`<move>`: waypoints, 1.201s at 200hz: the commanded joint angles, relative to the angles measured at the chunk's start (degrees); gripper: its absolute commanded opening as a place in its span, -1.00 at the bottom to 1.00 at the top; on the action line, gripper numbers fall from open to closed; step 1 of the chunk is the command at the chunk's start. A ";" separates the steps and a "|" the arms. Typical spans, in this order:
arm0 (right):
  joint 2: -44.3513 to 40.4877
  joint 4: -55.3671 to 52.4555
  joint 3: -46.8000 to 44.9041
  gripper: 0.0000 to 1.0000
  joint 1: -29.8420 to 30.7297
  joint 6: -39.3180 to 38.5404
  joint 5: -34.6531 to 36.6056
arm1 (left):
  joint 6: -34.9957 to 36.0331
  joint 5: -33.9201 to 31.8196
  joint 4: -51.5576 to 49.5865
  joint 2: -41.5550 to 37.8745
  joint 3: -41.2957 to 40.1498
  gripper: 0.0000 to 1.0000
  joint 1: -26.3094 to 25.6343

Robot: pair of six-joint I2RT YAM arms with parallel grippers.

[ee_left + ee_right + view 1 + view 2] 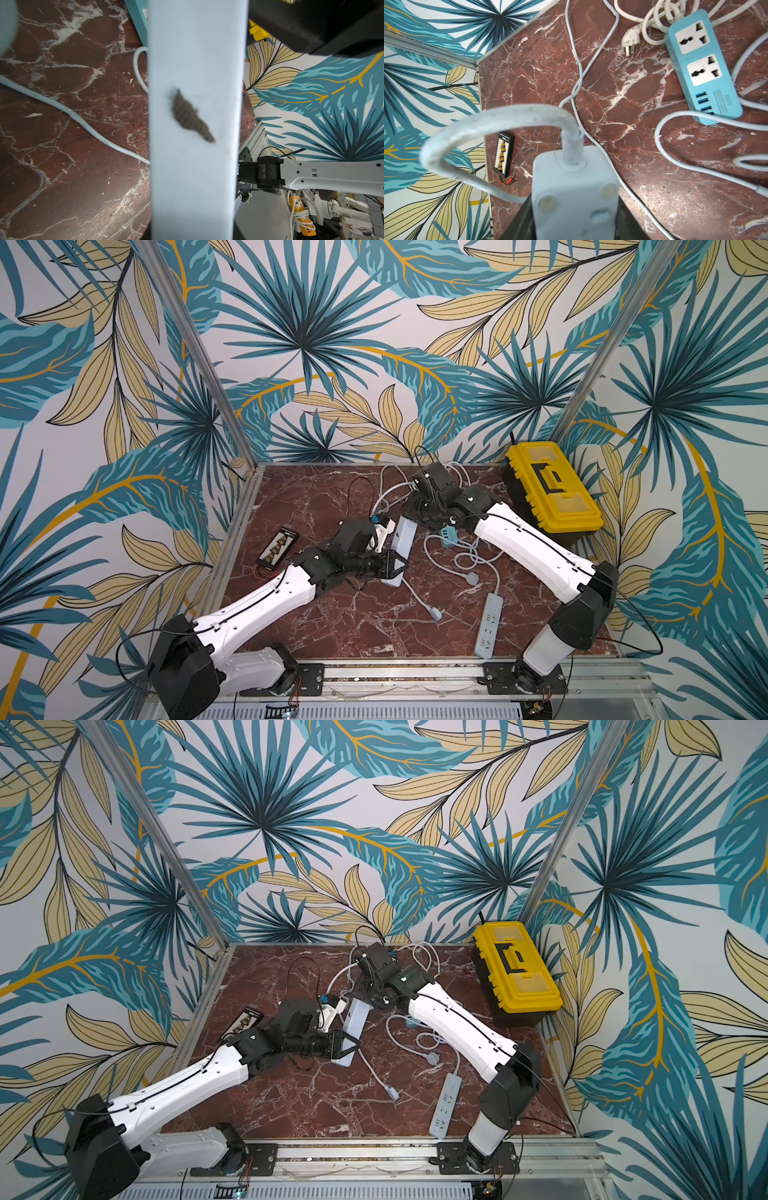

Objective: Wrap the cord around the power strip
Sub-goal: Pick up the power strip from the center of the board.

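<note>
White arms (pixel 266 601), black joints (pixel 183 664)

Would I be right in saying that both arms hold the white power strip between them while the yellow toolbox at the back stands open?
Not quite: the yellow toolbox is shut, its lid down flat, as both top views show. The rest holds: the left gripper and the right gripper hold the white power strip between them.

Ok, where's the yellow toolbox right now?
In both top views the yellow toolbox sits at the far right corner of the marble table, just right of the right arm.
</note>
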 commanded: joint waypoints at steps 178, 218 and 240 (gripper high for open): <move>-12.75 49.19 -27.35 0.46 -15.50 3.98 -43.88 | -16.69 38.70 28.71 2.51 -0.40 -0.86 9.92; -13.82 51.13 -29.20 -0.19 -15.95 7.07 -39.99 | -17.97 38.74 28.63 4.24 -0.55 -0.35 11.33; -14.35 46.84 -28.31 -0.39 -15.95 7.40 -36.80 | -17.62 38.44 28.53 4.58 -0.83 0.13 13.16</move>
